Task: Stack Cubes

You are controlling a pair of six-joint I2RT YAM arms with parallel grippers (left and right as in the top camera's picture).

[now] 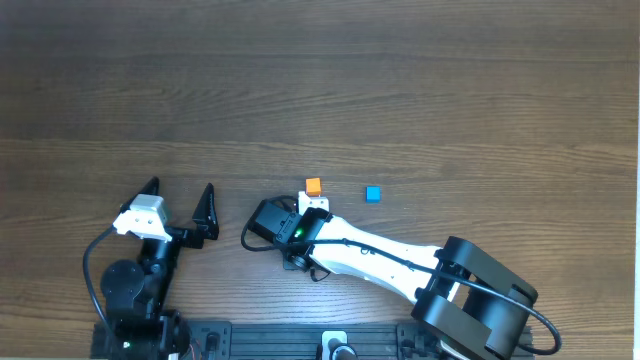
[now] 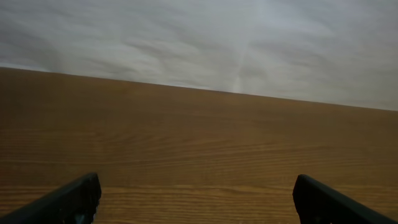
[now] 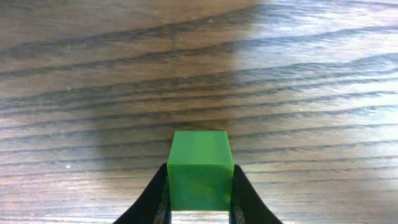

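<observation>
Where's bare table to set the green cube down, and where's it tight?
Free: the whole far half of the table beyond the orange cube and blue cube, the stretch right of the blue cube, and ahead of the open left end effector. Tight: around the right end effector, shut on the green cube, near the orange cube.

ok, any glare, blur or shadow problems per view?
Top view: even light, table paler at right edge. Left wrist view: backdrop past the table blurred. Right wrist view: glare patch on the table, shadow around the sharp green cube.
</observation>
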